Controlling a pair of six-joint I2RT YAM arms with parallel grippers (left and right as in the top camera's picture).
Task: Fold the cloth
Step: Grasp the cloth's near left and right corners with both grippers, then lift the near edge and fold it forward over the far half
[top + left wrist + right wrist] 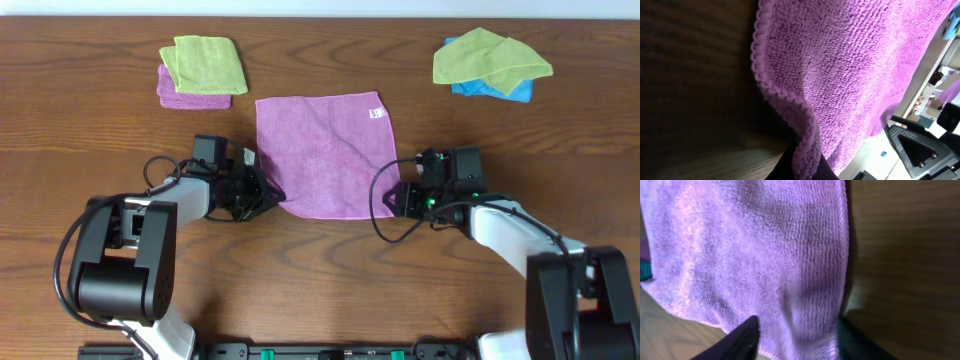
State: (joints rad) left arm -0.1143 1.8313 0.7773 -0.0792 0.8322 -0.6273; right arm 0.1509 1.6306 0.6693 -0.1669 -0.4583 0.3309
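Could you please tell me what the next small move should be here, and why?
The cloth lies flat and unfolded; the left tool and right tool each sit at a near corner, and the right wrist view shows its fingers apart with cloth between. I'd probably close the right tool on its corner first, since a firm grip isn't evident there yet.

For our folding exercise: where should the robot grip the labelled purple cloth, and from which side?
The cloth lies flat and square, so grip its two near corners, coming in low from the near edge. The left gripper and right gripper sit at those corners; the label marks the far edge.
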